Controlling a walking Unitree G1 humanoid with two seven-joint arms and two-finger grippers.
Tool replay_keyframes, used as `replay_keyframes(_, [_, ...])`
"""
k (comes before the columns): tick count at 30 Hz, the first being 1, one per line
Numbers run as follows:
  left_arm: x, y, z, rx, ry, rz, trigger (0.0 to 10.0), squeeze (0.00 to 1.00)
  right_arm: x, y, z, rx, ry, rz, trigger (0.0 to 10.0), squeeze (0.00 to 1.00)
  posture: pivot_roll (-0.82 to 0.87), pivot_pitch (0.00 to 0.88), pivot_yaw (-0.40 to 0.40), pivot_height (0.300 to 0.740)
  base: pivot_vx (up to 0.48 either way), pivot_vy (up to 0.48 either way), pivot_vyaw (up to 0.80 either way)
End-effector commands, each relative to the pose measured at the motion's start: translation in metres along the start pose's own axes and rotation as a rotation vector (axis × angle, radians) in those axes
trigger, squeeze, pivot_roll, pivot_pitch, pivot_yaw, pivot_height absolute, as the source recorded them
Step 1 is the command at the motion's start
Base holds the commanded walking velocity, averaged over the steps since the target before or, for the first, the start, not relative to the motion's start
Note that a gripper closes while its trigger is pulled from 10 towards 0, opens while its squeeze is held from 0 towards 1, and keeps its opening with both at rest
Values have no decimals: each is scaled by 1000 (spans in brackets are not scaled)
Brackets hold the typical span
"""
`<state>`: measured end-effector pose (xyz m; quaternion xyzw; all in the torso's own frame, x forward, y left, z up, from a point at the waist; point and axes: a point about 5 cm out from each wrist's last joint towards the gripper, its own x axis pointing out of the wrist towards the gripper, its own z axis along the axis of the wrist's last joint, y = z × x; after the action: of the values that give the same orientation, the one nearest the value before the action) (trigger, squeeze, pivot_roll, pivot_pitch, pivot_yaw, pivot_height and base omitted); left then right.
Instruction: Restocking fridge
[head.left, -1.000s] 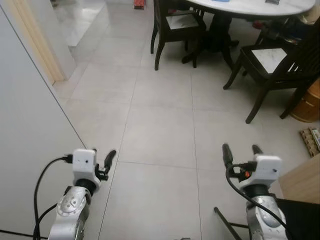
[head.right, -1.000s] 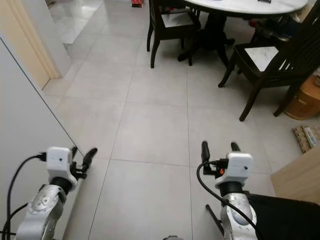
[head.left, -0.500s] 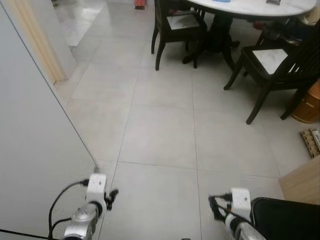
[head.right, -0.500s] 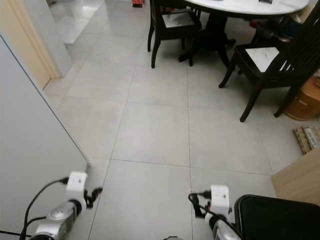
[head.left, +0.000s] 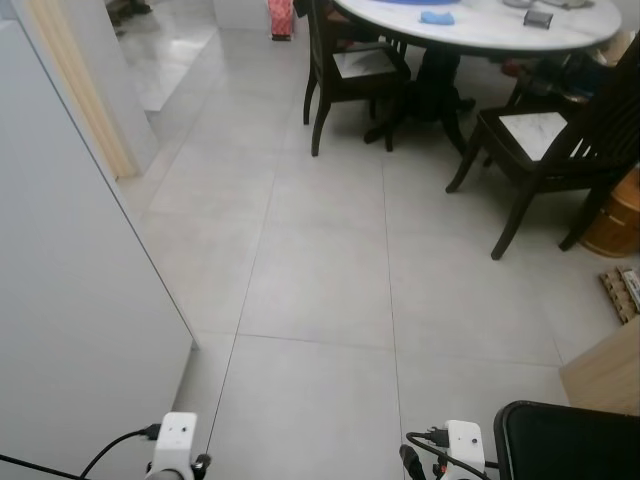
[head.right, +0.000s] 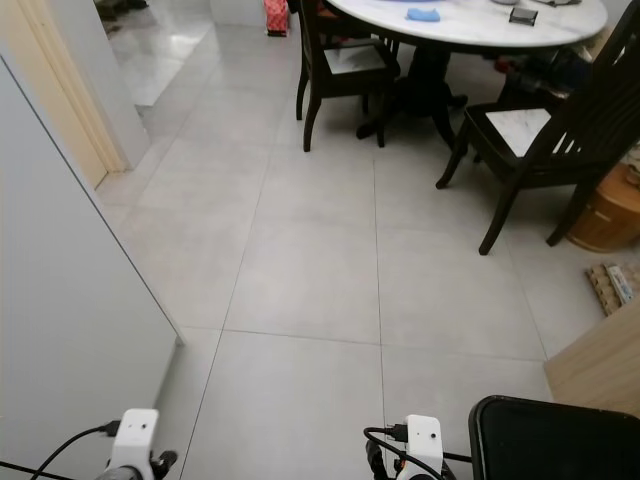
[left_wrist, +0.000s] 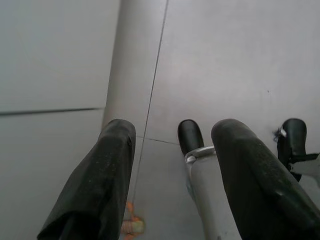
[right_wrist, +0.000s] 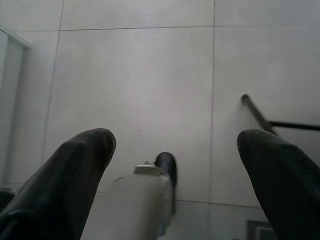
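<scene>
Both arms have dropped to 6 o'clock, left gripper (left_wrist: 172, 165) and right gripper (right_wrist: 175, 165) fingers spread wide and empty, so restocking looks paused.

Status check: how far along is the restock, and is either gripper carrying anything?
Nothing looks done. Both grippers are open and empty: the left gripper and right gripper point down at bare floor tiles. A white panel stands at the left. Fetching and loading items remain.

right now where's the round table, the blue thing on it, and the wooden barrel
round table (head.right: 470, 25), right eye view, white top
blue thing (head.right: 422, 15), right eye view, its middle
wooden barrel (head.right: 605, 215), right eye view, its side
</scene>
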<state>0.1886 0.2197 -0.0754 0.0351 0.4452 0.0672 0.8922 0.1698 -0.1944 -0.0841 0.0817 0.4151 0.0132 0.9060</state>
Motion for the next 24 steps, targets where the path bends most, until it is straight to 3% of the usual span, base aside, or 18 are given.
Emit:
replay_keyframes(1, [-1,-1,-7,-27,18,11,10000,0,-2,-5,-3,-15,20,-2,10000,0,-178,56,-52,740,0,0,0])
replay_keyframes(13, [0,-3,-4,-56,14,7,10000,0,-6,-3,-16,-30,51,3,10000,0,-166,32,-44,740,0,0,0])
replay_keyframes(18, [0,0,-2,-22,11,-6,10000,0,-1,10,-14,-11,47,-3,10000,0,-157,27,-11,740,0,0,681])
replay_keyframes(19, [0,2,-2,-13,10,-7,10000,0,3,18,-9,-5,43,1,10000,0,-159,27,-1,740,0,0,800])
replay_keyframes(20, [0,4,-2,-13,10,-2,10000,0,7,27,-4,-3,38,9,10000,0,-163,28,7,740,0,0,800])
replay_keyframes(24, [0,9,-2,-42,6,20,10000,0,10,35,-1,1,41,15,10000,0,-170,31,14,740,0,0,800])
